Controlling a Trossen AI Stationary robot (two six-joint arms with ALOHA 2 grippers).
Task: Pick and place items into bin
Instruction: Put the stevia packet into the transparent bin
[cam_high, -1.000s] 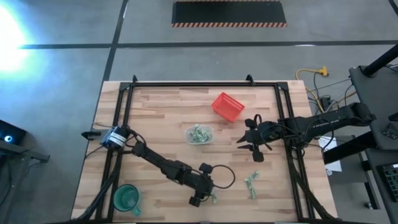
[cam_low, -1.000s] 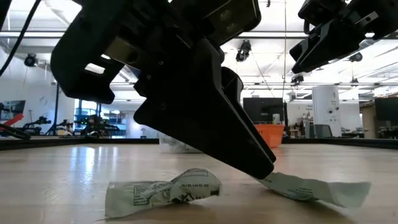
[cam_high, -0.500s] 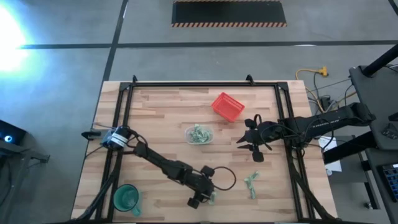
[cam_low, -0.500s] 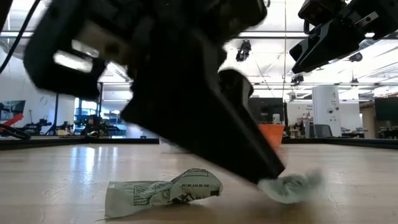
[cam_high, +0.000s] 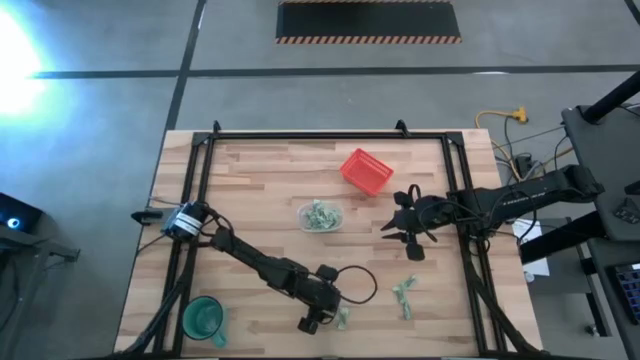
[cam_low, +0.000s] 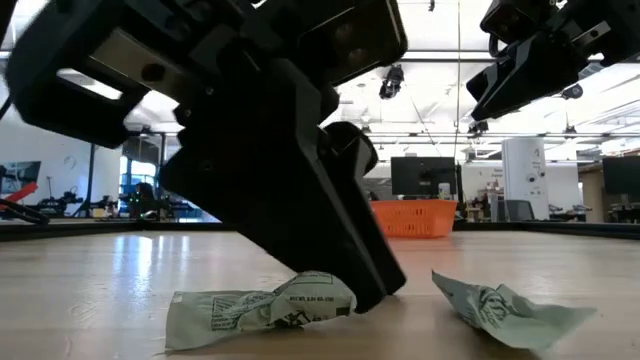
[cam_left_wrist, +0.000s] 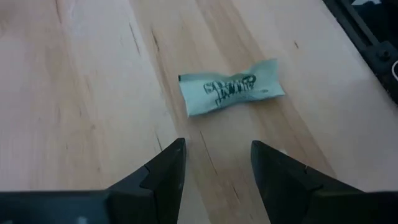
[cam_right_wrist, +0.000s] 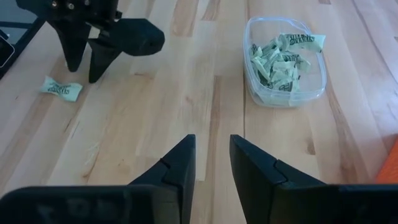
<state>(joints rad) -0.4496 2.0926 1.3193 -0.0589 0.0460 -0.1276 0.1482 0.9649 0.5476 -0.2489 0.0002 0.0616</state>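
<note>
The left tool (cam_high: 313, 324) sat low at the bottom centre of the high view, its fingers (cam_left_wrist: 166, 171) spread apart with nothing between them. In the left wrist view a pale green wrapped item (cam_left_wrist: 231, 93) lay flat on the bench (cam_high: 260, 190) just ahead of those fingers, apart from them. In the low view two wrapped items rested on the wood, one (cam_low: 262, 305) at lower centre beside the dark finger, another (cam_low: 505, 311) at lower right.

The right tool (cam_high: 402, 226) hung right of centre in the high view, jaws parted by a narrow gap and gripping nothing. The bin (cam_high: 320, 216), a clear container at mid-frame, held a heap of green and white items (cam_right_wrist: 281, 57). More items (cam_high: 404, 296) lay at the lower right of the bench.
</note>
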